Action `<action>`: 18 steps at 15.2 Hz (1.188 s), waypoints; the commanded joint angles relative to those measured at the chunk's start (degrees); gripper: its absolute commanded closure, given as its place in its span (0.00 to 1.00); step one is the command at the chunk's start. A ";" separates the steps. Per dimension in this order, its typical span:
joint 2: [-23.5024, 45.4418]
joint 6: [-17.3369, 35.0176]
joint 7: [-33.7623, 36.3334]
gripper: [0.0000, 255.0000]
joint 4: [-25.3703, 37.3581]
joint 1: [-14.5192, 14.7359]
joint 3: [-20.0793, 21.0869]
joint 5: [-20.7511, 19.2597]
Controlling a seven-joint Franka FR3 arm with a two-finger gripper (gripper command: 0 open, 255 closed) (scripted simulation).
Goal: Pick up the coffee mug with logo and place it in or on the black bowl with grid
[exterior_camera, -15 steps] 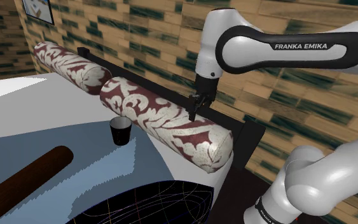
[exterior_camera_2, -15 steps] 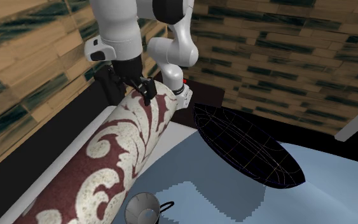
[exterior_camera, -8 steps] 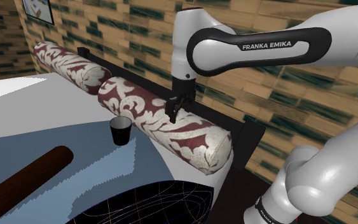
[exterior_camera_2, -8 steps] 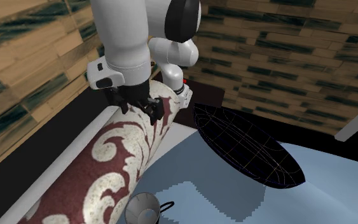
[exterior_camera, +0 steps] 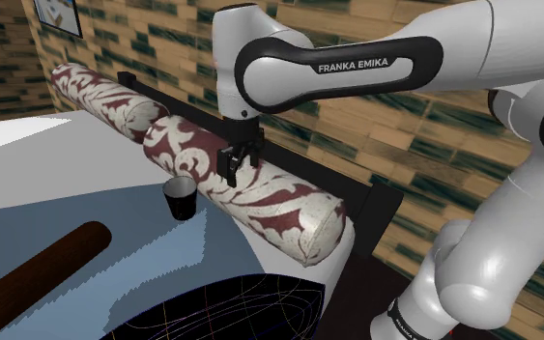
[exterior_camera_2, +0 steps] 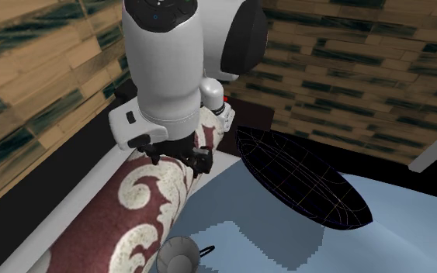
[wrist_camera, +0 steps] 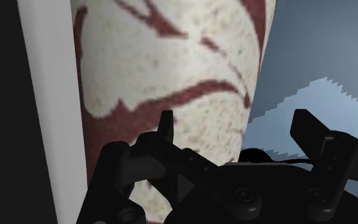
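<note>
End effector (exterior_camera: 231, 170) is wide open, fingers apart with nothing between them, hovering right over the red-and-cream bolster (exterior_camera: 260, 193). The dark mug (exterior_camera: 182, 197) stands upright just beside that bolster. The black grid bowl (exterior_camera: 231, 309) sits further from the bolster.

Even, soft light throughout, with a saw-toothed shadow edge across the blue surface (wrist_camera: 317, 38).
</note>
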 commanded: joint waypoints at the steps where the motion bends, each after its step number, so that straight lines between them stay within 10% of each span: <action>1: 8.92 10.86 1.29 0.00 3.85 0.94 1.14 -1.74; 6: 19.78 9.79 2.76 0.00 15.39 3.78 2.90 -6.78; 7: 11.40 -3.52 3.00 0.00 11.10 3.60 3.18 -4.98; 8: 11.40 -3.53 3.00 0.00 11.10 3.59 3.18 -4.98; 18: 36.43 -10.26 11.43 0.00 36.93 17.99 3.16 -27.85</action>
